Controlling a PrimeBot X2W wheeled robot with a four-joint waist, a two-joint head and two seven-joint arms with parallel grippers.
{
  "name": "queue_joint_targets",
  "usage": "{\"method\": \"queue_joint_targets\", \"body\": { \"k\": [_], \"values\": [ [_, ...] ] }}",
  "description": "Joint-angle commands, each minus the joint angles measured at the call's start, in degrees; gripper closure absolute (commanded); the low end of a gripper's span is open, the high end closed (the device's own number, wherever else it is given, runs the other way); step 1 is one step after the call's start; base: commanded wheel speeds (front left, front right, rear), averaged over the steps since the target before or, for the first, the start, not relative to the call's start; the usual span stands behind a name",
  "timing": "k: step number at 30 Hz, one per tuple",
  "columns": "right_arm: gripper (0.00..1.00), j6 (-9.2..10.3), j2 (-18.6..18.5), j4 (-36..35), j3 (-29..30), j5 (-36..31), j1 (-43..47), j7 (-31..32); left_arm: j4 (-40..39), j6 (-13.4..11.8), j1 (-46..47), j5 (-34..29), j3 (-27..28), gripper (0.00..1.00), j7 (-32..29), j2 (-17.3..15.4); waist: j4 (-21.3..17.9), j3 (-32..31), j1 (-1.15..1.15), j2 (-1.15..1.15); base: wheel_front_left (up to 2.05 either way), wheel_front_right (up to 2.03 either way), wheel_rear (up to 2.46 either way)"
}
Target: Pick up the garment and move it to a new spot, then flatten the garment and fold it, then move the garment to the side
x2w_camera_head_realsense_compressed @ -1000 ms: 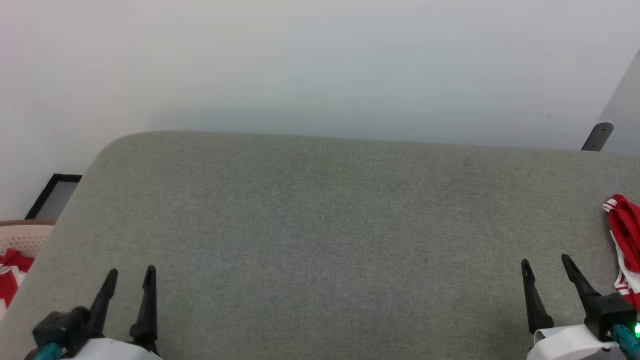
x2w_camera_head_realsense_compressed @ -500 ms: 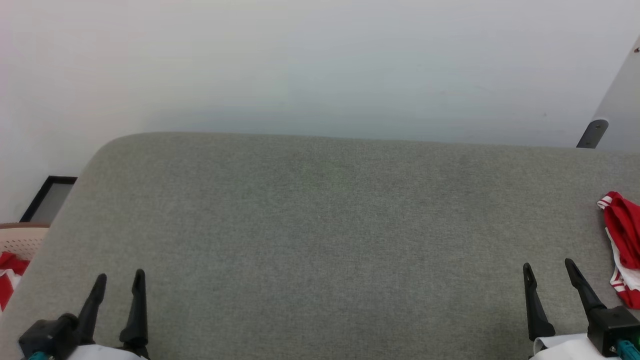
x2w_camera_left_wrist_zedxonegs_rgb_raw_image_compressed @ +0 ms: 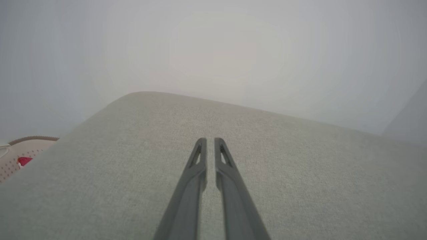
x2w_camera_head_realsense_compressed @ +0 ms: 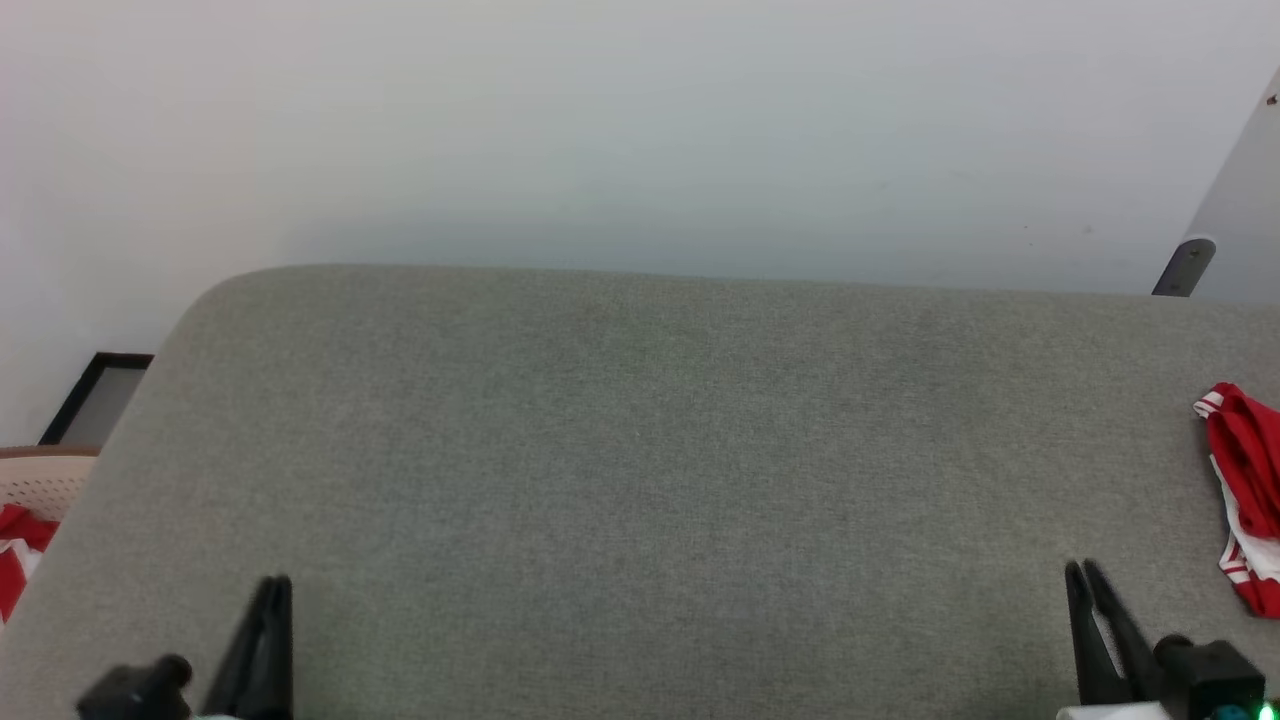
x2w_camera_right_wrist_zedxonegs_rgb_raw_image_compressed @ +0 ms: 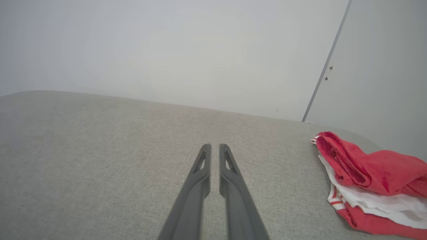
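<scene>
Domestic-looking room — grey upholstered surface [x2w_camera_head_realsense_compressed: 640, 480], bare white wall [x2w_camera_head_realsense_compressed: 640, 130], perforated basket [x2w_camera_head_realsense_compressed: 45, 482] with clothes.

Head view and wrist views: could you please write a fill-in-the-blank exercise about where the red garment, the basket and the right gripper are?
1. The red garment lies bunched near the ___ edge of the grey fabric surface.
2. The jaws of the right gripper hold ___.
3. The pale basket stands off the surface's ___ side.
Missing words: right; nothing; left.
</scene>
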State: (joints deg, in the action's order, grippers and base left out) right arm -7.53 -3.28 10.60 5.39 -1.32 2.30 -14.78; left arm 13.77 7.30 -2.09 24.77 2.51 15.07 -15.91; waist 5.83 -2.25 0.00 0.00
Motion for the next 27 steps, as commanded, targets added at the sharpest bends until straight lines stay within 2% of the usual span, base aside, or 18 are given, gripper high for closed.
{"method": "queue_joint_targets", "body": {
  "k": [1,27],
  "values": [
    [1.0,0.0,0.1,0.8,0.0,0.2,0.2,0.2,0.6,0.0,-0.5,0.1,-0.2,1.0,0.0,0.6,0.0,0.0,0.0,0.0,0.0,0.0,0.0],
    [1.0,0.02,0.2,1.6,0.4,30.1,-2.7,7.0,0.5,0.1,2.5,21.7,1.2,1.0,-7.0,4.7,-1.2,0.5,0.0,0.0,0.0,0.0,0.0]
  ]
}}
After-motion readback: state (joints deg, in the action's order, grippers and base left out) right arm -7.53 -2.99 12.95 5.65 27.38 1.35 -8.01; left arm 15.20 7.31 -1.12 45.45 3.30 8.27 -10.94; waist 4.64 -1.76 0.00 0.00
